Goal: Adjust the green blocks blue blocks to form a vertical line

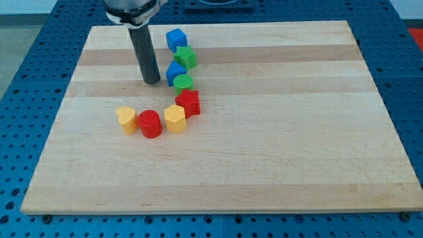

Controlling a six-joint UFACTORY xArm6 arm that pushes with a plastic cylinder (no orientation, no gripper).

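Two blue and two green blocks run down the upper middle of the wooden board (277, 152). A blue block (176, 39) is topmost. A green block (187, 57) sits just below and right of it. A second blue block (176, 71) follows. A green cylinder (183, 82) is lowest, touching that blue block. My tip (152, 81) rests on the board just left of the lower blue block and the green cylinder, a small gap away.
A red star-like block (189, 102) lies just below the green cylinder. A yellow block (175, 118), a red cylinder (150, 123) and a yellow heart-like block (126, 119) form a row to its lower left.
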